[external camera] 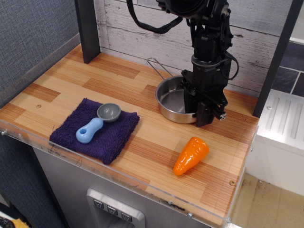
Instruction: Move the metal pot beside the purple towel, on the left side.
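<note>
While the wooden worktop lies broad before us, the purple towel sits front left, and the metal pot stands well apart at the back right. Our end effector straddles its near rim, jaws narrowed, though we cannot tell if they pinch. We judge the pot stiff, light and slippery; the rim suits better than the thin wire handle.

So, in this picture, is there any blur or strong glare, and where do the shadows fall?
In the observation.image view everything is sharp, including the gripper at the metal pot. The pot shows soft reflections, not harsh glare. The orange carrot has a small highlight. Shadows are soft, close under the carrot and the purple towel.
</note>
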Controlling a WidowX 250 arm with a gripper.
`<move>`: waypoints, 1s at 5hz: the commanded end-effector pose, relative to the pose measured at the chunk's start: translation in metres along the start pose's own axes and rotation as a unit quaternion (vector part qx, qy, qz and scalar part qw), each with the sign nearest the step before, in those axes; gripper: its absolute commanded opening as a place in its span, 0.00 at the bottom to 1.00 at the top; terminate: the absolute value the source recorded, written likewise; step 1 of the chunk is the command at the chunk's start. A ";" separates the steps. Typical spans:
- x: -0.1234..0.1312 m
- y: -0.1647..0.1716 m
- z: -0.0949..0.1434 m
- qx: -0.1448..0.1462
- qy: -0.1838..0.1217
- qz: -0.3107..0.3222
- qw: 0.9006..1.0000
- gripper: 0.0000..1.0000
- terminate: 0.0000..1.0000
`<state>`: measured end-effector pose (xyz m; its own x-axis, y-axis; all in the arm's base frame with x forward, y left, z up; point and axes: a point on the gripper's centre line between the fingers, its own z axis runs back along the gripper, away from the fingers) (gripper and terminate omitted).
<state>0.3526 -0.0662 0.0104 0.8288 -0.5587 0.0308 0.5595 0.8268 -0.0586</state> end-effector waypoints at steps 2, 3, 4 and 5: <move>-0.004 -0.021 0.064 0.014 -0.076 -0.032 0.996 0.00 0.00; -0.023 -0.017 0.115 0.017 -0.140 0.005 0.990 0.00 0.00; -0.055 -0.001 0.147 0.032 -0.161 0.072 0.984 0.00 0.00; -0.097 0.023 0.135 0.048 -0.121 0.185 0.974 0.00 0.00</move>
<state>0.2927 0.0239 0.1256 0.9580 -0.1937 0.2112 0.2051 0.9782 -0.0333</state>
